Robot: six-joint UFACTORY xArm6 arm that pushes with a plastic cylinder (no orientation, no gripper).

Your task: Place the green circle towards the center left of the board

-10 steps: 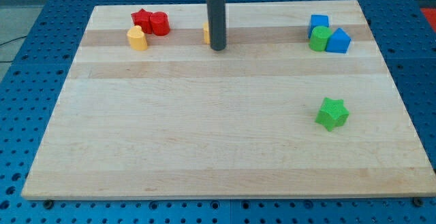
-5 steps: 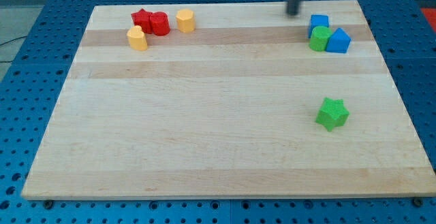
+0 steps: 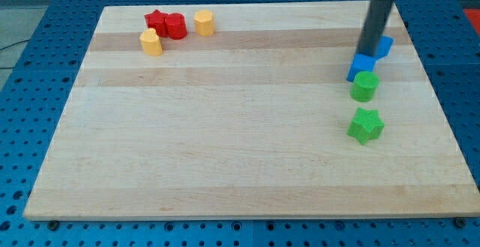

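Observation:
The green circle (image 3: 364,86) lies on the wooden board (image 3: 225,127) at the view's right, just above the green star (image 3: 365,125). My tip (image 3: 369,53) stands right above a blue block (image 3: 361,67), which touches the green circle's upper edge. A second blue block (image 3: 384,46) sits partly hidden behind the rod, to the tip's right in the view.
At the view's top left are a red star (image 3: 155,20), a red cylinder (image 3: 175,26), a yellow block (image 3: 151,42) and a yellow hexagon-like block (image 3: 203,22). The board sits on a blue perforated table (image 3: 30,67).
My tip has swung from the top middle to the view's right. The green circle and one blue block have been pushed down towards the green star. The yellow block at the top has shifted left in the view.

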